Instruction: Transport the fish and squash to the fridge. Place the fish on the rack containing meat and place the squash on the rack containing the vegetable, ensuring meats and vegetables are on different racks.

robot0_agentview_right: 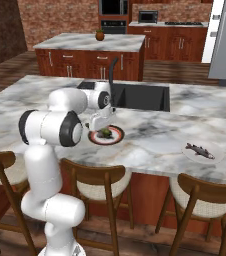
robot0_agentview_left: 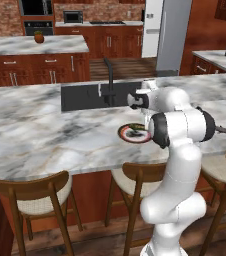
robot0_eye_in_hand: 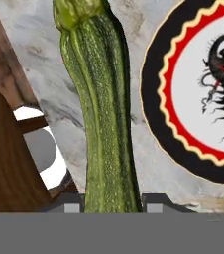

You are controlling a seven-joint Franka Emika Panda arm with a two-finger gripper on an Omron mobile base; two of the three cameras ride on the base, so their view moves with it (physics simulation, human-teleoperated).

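Gripping long bumpy olive-green squash (robot0_eye_in_hand: 101, 114) in closed two-finger gripper (robot0_eye_in_hand: 111, 202), just beside black-and-red rimmed round plate (robot0_eye_in_hand: 156, 99); seemingly stiff, light, best clamped mid-length.

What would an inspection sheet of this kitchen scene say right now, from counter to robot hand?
Surface: grey marble counter with a dark sink.
Job's things: squash held above a red-and-black rimmed plate; fish on a pale plate at the counter's right; fridge far behind.
Clutter: small orange pot on the back island.
Grippers: gripper shut on the squash.
Cables: nothing seen.
Surroundings: wooden stools, brick wall, wall ovens.
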